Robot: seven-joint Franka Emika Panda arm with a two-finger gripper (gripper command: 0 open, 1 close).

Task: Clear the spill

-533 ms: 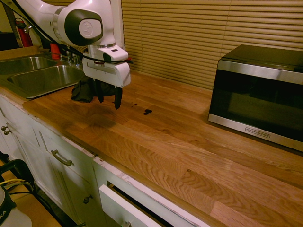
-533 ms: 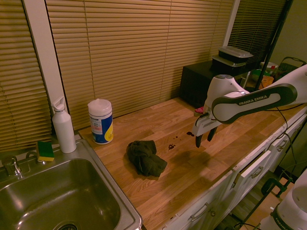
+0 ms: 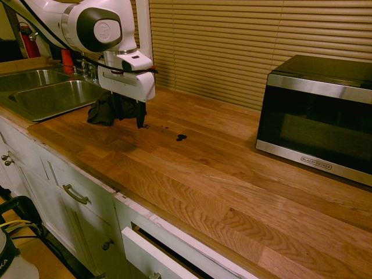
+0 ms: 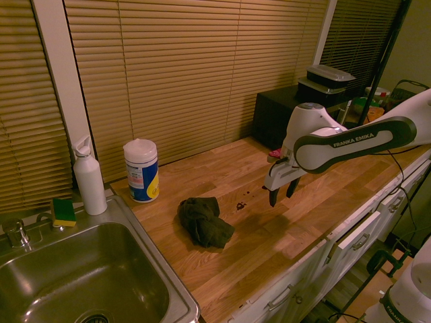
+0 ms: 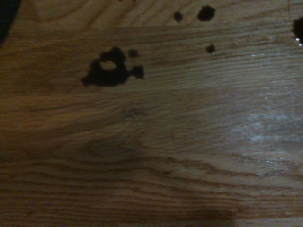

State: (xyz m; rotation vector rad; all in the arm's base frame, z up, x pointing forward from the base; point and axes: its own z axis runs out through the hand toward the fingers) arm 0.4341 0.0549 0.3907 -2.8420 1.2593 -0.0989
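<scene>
spill waiting, cloth untouched

the pincer (image 4: 281, 195) hangs empty, fingers apart, above the tabletop (image 3: 232, 186). the spill (image 3: 181, 138), small dark blotches, sits beside the crumpled black cloth (image 4: 205, 221). that cloth looks soft, light; pinch a raised fold on top.

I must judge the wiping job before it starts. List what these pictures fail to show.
- Dark spill specks: too small in the second exterior view to count.
- Crumpled black cloth: partly hidden behind the white arm's pincer in the first exterior view.
- Blue-and-yellow wipes canister: label print too small.
- Wrist view: one blotch cut off by the edge.
</scene>
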